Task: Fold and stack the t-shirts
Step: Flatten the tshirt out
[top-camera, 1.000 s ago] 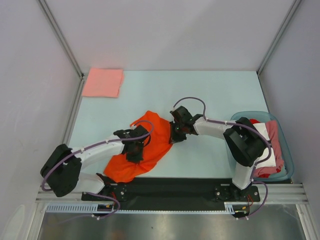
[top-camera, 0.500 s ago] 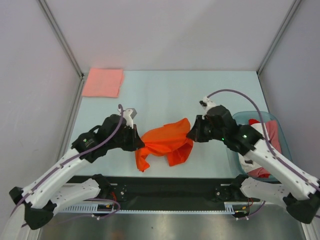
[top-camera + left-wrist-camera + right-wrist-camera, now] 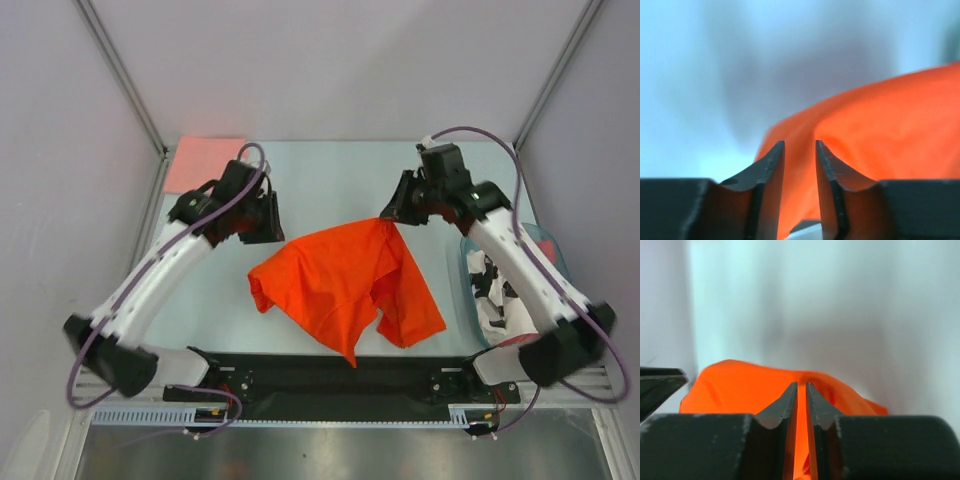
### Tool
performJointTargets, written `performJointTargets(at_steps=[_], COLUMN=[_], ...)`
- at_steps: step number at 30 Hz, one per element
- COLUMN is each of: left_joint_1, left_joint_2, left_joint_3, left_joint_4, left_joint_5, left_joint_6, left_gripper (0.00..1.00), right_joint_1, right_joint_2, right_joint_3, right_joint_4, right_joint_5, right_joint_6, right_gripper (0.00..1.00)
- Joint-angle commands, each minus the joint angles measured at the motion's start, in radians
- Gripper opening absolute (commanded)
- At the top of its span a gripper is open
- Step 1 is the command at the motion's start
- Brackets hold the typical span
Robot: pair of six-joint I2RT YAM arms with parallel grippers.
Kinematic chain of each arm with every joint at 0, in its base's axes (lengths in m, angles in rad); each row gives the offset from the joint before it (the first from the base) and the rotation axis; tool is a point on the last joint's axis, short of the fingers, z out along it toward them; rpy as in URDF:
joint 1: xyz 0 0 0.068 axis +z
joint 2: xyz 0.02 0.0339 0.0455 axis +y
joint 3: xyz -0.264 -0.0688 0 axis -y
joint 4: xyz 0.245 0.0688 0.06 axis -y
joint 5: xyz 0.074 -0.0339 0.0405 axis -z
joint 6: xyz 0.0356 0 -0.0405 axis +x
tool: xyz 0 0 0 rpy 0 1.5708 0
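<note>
Two arms reach out over the table (image 3: 330, 175), one on each side of its middle. Between them the orange shirt (image 3: 345, 285) is spread, rumpled, over the table's middle. One of its points is turned toward the near edge and one corner is drawn up toward the far right.

The left gripper (image 3: 270, 216) hovers over the table's left half, apart from the orange shirt, whose closest edge lies nearer the table's front than the gripper does. In the left wrist view its fingers (image 3: 771, 170) stand parted with a clear gap, loose and gripping nothing. Orange cloth shows blurred beyond them.

The right gripper (image 3: 390, 212) sits over the table's right half, at the shirt's raised corner, which reaches up to its tips. In the right wrist view its fingers (image 3: 785, 405) leave only a thin slit. Orange shows through that slit and as a mound beyond it. Whether they clench the cloth or merely stand over it I cannot tell.

A pink shirt (image 3: 200, 162), folded flat, rests at the table's far left corner, partly covered by the left arm. At the table's right edge stands the tub (image 3: 466, 270), mostly hidden by the right arm, with a white shirt (image 3: 497, 300) bunched inside.
</note>
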Motion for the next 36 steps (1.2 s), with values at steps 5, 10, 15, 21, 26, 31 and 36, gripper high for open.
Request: performJointTargets(at_steps=[5, 10, 15, 21, 26, 31, 36], left_joint_1=[0.097, -0.092, -0.159, -0.127, -0.151, -0.228, -0.306], left_joint_2=[0.244, 0.055, -0.155, -0.262, -0.148, 0.035, 0.196], left_joint_3=[0.154, -0.090, -0.497, -0.661, -0.739, -0.773, -0.685], left_joint_4=[-0.160, -0.003, 0.202, 0.312, 0.585, 0.812, 0.820], left_joint_5=[-0.292, -0.134, 0.099, 0.124, 0.325, 0.440, 0.466], left_joint_6=[0.129, 0.073, -0.107, -0.200, -0.281, -0.367, -0.352], left_gripper=[0.73, 0.74, 0.79, 0.77, 0.75, 0.68, 0.73], right_joint_1=[-0.081, -0.005, 0.057, 0.237, 0.178, -0.016, -0.084], right_joint_2=[0.250, -0.004, -0.181, -0.107, -0.058, -0.124, -0.231], right_joint_3=[0.153, -0.158, -0.447, -0.522, -0.524, -0.584, -0.677], right_joint_4=[-0.163, -0.087, 0.048, 0.130, 0.056, -0.039, -0.082], right_joint_5=[-0.016, -0.018, -0.113, -0.052, 0.036, 0.031, 0.053], right_joint_6=[-0.168, -0.121, -0.091, -0.035, 0.004, 0.048, 0.093], right_gripper=[0.36, 0.51, 0.61, 0.63, 0.63, 0.63, 0.62])
